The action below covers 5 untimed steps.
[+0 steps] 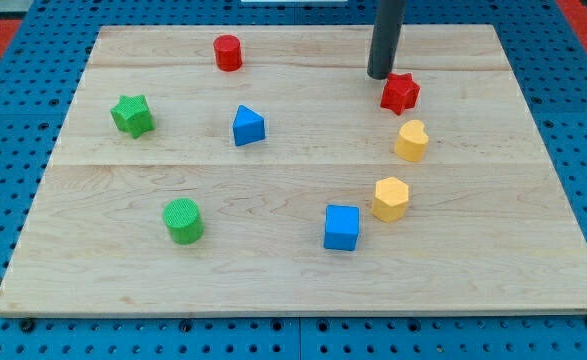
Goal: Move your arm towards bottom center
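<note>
The rod stands upright, long axis vertical, its tip (381, 74) on the wooden board (273, 270) near the view's top right, just beside the red star block (400, 93). It carries no claw, and its upper part is cut off by the view's top edge. Below the star sit a yellow heart block (411, 141) and a yellow hexagon block (391, 198).

My tip (380, 75) is the blunt, flat-cut lower end of a plain cylindrical rod, dark grey to nearly black with a matte finish. A faint lighter sheen runs down its length. No markings, screws or cables show on it.
</note>
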Available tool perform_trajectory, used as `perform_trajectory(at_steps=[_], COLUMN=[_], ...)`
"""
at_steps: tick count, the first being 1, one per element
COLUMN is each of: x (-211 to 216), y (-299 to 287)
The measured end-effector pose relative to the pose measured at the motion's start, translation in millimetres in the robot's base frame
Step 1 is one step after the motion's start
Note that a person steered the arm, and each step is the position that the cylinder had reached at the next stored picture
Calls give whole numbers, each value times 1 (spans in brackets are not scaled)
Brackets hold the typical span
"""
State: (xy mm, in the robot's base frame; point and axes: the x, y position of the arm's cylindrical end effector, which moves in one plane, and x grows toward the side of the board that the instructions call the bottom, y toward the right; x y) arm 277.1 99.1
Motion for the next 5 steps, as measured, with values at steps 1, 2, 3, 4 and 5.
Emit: perform_trajectory(at_steps=[1, 2, 3, 4, 5], x=[-11, 75, 161, 199, 289], y=[-75, -90, -83, -145, -121])
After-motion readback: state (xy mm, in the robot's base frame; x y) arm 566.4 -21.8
